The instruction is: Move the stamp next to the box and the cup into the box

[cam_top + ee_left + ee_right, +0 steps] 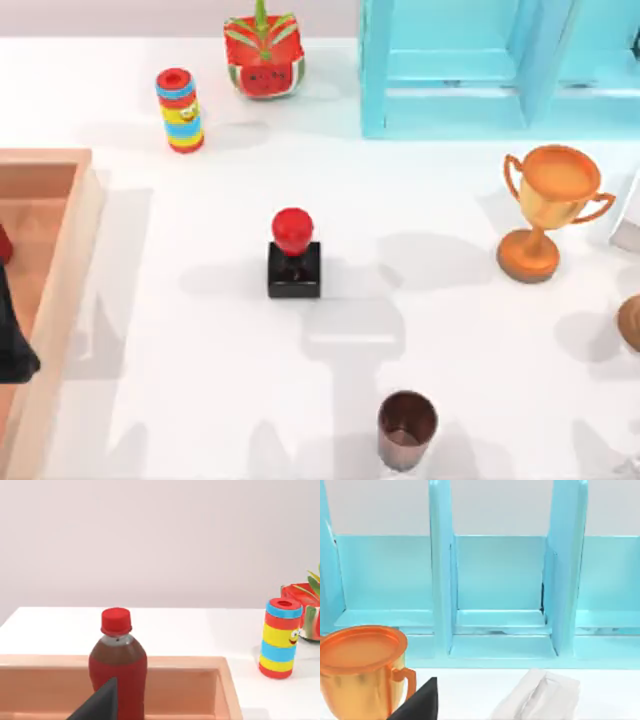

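The stamp [293, 256], a black square block with a red round knob, stands upright in the middle of the table. The copper-brown cup [406, 428] stands upright near the table's front edge, right of the stamp. The light-brown wooden box [62, 270] lies at the left edge, and its rim [190, 662] is close in the left wrist view. A red-capped bottle [118, 670] of dark drink stands inside the box. My left arm [12, 345] hangs over the box, well left of the stamp. A dark part of my right gripper [420, 702] is beside the trophy, facing the shelf.
A striped ring stack [180, 110] and a watermelon toy [264, 55] stand at the back left. The turquoise shelf unit [480, 70] is at the back right. An orange trophy [548, 205], a white tissue pack [540, 697] and a brown object [631, 322] are at the right.
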Robot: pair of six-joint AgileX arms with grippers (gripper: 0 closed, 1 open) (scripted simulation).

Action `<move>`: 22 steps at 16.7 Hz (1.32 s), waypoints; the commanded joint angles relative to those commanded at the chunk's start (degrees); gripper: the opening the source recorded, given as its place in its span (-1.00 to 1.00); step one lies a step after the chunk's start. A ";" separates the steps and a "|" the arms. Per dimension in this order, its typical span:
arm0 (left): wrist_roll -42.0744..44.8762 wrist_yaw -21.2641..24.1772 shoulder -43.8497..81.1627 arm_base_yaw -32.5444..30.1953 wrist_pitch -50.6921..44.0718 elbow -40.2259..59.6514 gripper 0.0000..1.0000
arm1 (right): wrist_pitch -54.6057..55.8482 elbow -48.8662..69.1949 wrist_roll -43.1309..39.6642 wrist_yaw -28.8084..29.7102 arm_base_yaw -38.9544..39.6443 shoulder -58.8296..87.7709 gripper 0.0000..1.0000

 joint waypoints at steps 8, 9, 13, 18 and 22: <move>-3.81 -0.22 11.03 -2.46 -7.53 9.88 1.00 | 0.00 0.00 0.00 0.00 0.00 0.00 1.00; -4.93 -0.36 14.62 -3.20 -9.97 12.97 1.00 | 0.00 0.00 0.00 0.00 0.00 0.00 1.00; -10.07 -1.08 32.48 -6.89 -22.10 28.15 1.00 | 0.00 0.00 0.00 0.00 0.00 0.00 1.00; -16.99 -1.86 60.02 -13.14 -40.66 51.80 1.00 | 0.00 0.00 0.00 0.00 0.00 0.00 1.00; -22.22 -1.97 83.11 -19.07 -55.66 72.30 1.00 | 0.00 0.00 0.00 0.00 0.00 0.00 1.00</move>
